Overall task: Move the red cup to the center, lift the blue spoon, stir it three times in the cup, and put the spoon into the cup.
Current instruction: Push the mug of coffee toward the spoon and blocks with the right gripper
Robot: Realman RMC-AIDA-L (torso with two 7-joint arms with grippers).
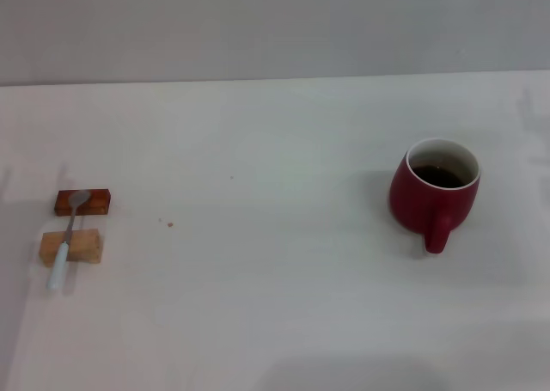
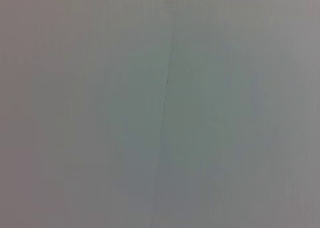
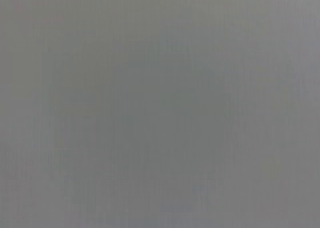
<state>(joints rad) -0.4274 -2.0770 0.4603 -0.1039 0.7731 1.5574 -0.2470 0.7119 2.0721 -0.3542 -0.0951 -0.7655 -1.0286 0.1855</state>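
A: Far left of the bench (image 1: 275,339), what's there?

B: Spoon (image 1: 67,236), lying across two small wooden blocks. Grey bowl resting on the dark reddish block (image 1: 96,202), farther back. Neck crossing the pale block (image 1: 86,247), nearer the front. Whitish handle sticking out past the pale block toward the front edge, tip up off the bench.

A: Blocks touching?

B: Apart, a narrow strip of bench between them.

A: Further right?

B: Tiny reddish speck (image 1: 170,224) near the blocks. Then the bare middle (image 1: 275,236), plain white.

A: And the cup (image 1: 430,198)?

B: Well to the right, upright, far from the spoon. Dark red outside, white inside, dark liquid in it. Handle pointing toward the front edge.

A: Left fingers, right fingers, open or closed?

B: Cannot tell. Neither pair in the head view, so no placing of spoon or cup against them either.

A: Wrist views?

B: Left wrist: flat grey surface with one thin dark line (image 2: 165,102) running through it. Right wrist: flat grey only.
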